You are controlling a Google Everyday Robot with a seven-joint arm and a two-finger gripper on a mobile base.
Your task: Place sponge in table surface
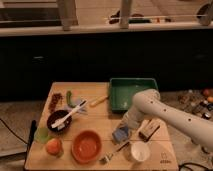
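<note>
The sponge, a small flat blue-grey pad, lies on the plank table surface between the white cup and the green tray. The gripper is right at its far edge; grasping or released, I cannot tell. The white arm reaches in from the right, elbow bent downward.

Kitchen table: bowls; end effector mid-table

Gripper, at 4 o'clock from the centre of the table surface, is largely masked by the white arm; whether it touches the sponge cannot be told. The arm is cut off at the right edge. Small items at the arm's 2 o'clock are too blurred to identify. The corner logo is illegible.
</note>
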